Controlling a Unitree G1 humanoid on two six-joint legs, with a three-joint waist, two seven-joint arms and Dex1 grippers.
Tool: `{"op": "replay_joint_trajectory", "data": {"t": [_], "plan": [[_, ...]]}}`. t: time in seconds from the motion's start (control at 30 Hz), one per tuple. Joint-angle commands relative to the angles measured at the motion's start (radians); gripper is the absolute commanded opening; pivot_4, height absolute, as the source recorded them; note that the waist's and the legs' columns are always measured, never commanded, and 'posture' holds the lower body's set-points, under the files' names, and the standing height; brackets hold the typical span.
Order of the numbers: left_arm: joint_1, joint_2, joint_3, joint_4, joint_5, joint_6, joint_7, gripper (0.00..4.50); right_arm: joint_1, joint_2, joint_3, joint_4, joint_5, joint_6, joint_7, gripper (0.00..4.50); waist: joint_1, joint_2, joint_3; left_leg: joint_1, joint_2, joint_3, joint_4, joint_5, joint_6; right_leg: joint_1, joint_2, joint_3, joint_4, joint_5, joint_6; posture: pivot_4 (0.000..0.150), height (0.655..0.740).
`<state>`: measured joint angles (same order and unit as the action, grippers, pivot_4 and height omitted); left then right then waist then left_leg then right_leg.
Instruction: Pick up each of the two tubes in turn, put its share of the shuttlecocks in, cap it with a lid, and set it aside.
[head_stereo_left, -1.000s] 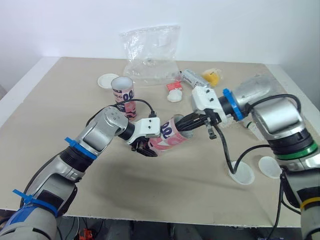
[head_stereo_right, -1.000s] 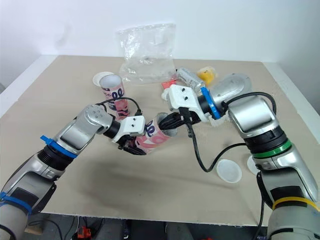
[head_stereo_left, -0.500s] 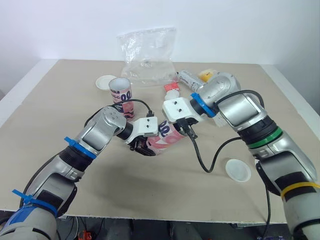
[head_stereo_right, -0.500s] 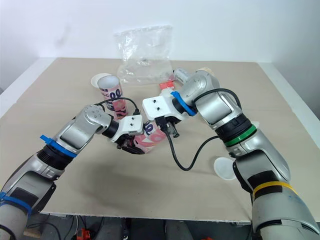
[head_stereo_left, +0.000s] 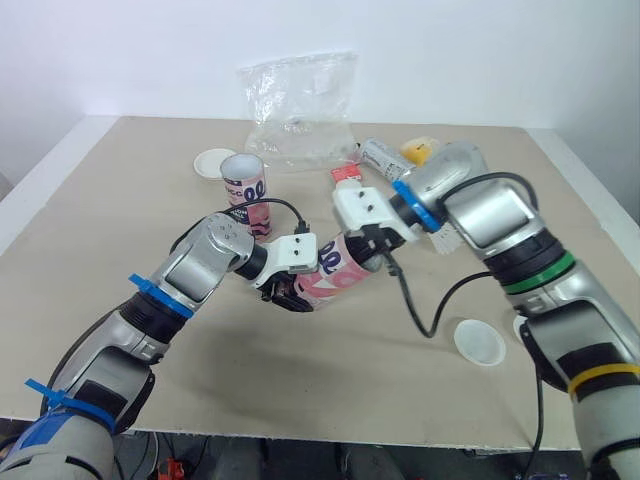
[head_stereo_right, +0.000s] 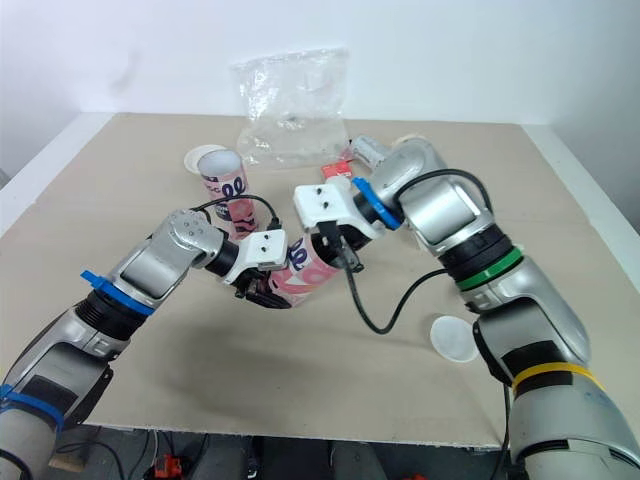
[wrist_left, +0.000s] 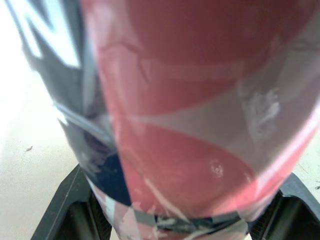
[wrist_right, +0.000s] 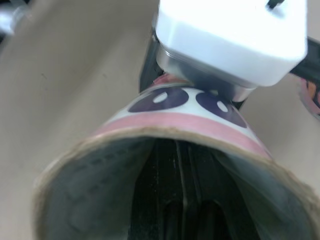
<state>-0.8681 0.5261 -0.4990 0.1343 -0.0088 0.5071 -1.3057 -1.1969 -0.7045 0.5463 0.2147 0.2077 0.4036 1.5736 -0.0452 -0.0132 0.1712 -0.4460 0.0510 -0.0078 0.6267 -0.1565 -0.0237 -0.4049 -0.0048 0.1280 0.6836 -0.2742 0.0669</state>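
My left gripper (head_stereo_left: 296, 290) is shut on a pink, white and blue tube (head_stereo_left: 335, 273), holding it tilted just above the table with the open mouth towards the right. Its black fingers (wrist_left: 75, 212) clamp the tube (wrist_left: 200, 125) on both sides. My right gripper (head_stereo_left: 368, 252) is at that mouth, its two fingers lying together inside the tube (wrist_right: 150, 130). A second tube (head_stereo_left: 245, 182) stands upright and open behind my left arm. Small red and white items (head_stereo_left: 348, 176) lie at the back near the bag. Whether anything is inside the held tube is hidden.
A crumpled clear plastic bag (head_stereo_left: 300, 105) lies at the back centre. One white lid (head_stereo_left: 214, 162) sits beside the upright tube, another lid (head_stereo_left: 478, 341) near the front right. A yellow item (head_stereo_left: 420, 151) and a silver can (head_stereo_left: 380, 156) lie behind my right arm.
My right arm has swung its elbow round from the right side towards the back while its gripper stays at the tube's mouth. The left gripper and the tube have held still.
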Motion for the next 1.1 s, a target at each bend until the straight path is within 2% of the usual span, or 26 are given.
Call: {"op": "replay_joint_trajectory", "data": {"t": [0.03, 0.17, 0.33, 0.43, 0.57, 0.73, 0.87, 0.93, 1.1], "plan": [[0.005, 0.004, 0.009, 0.006, 0.010, -0.007, 0.012, 2.90, -0.051, -0.079, -0.072, -0.053, 0.097, 0.048, 0.041, 0.07, 0.000, 0.000, 0.000, 0.000, 0.000, 0.000, 0.000, 0.000, 0.000, 0.000, 0.000, 0.000, 0.000, 0.000, 0.000, 0.150, 0.7400], [0.009, 0.004, 0.010, 0.015, 0.012, -0.021, 0.013, 2.90, -0.014, -0.138, -0.145, -0.097, 0.160, 0.124, 0.041, 0.07, -0.001, 0.000, 0.000, 0.000, 0.000, -0.001, 0.000, 0.000, 0.000, 0.000, 0.000, 0.000, 0.000, -0.002, 0.002, 0.150, 0.7400], [0.042, -0.026, 0.044, 0.032, -0.010, -0.060, 0.054, 2.90, 0.094, -0.203, -0.365, -0.149, 0.299, 0.309, -0.050, 0.07, 0.001, 0.000, 0.000, 0.000, -0.001, -0.001, 0.000, 0.000, 0.000, 0.000, -0.001, 0.000, 0.000, -0.002, 0.002, 0.150, 0.7400], [0.093, -0.080, 0.110, 0.027, -0.065, -0.098, 0.096, 2.90, 0.251, -0.272, -0.530, -0.229, 0.373, 0.425, -0.137, 0.07, 0.010, -0.001, 0.000, -0.001, -0.003, -0.002, 0.000, 0.000, 0.000, 0.002, -0.003, 0.000, -0.001, -0.001, 0.000, 0.150, 0.7400], [0.167, -0.148, 0.177, -0.031, -0.158, -0.091, 0.117, 2.90, 0.500, -0.339, -0.667, -0.356, 0.379, 0.464, -0.239, 0.07, 0.012, -0.001, 0.000, -0.004, -0.004, -0.002, 0.000, -0.001, 0.000, 0.000, -0.004, 0.000, -0.002, -0.001, 0.001, 0.150, 0.7400], [0.298, -0.259, 0.230, -0.091, -0.236, -0.180, 0.198, 2.90, 0.789, -0.339, -0.844, -0.500, 0.410, 0.514, -0.361, 0.07, 0.012, 0.000, 0.000, -0.007, -0.004, -0.003, 0.000, -0.001, 0.001, -0.002, -0.004, -0.001, -0.002, -0.001, 0.001, 0.150, 0.7400], [0.389, -0.335, 0.259, -0.042, -0.229, -0.339, 0.278, 2.90, 0.923, -0.328, -0.890, -0.572, 0.410, 0.507, -0.424, 0.07, 0.008, 0.000, 0.000, -0.006, -0.004, -0.004, 0.001, -0.001, 0.001, -0.001, -0.003, -0.001, -0.002, 0.000, 0.003, 0.150, 0.7400], [0.431, -0.343, 0.236, 0.003, -0.185, -0.449, 0.298, 2.90, 0.966, -0.321, -0.901, -0.584, 0.407, 0.499, -0.449, 0.07, 0.008, 0.000, 0.000, -0.004, -0.004, -0.004, 0.002, 0.000, 0.001, 0.001, -0.003, 0.000, -0.002, -0.001, 0.007, 0.150, 0.7400], [0.444, -0.335, 0.206, 0.081, -0.135, -0.548, 0.306, 2.90, 1.033, -0.359, -0.887, -0.543, 0.363, 0.423, -0.443, 0.07, 0.001, -0.001, 0.000, 0.000, -0.004, -0.001, 0.007, 0.000, 0.001, 0.004, -0.003, 0.003, -0.002, 0.000, 0.005, 0.150, 0.7400]]}}
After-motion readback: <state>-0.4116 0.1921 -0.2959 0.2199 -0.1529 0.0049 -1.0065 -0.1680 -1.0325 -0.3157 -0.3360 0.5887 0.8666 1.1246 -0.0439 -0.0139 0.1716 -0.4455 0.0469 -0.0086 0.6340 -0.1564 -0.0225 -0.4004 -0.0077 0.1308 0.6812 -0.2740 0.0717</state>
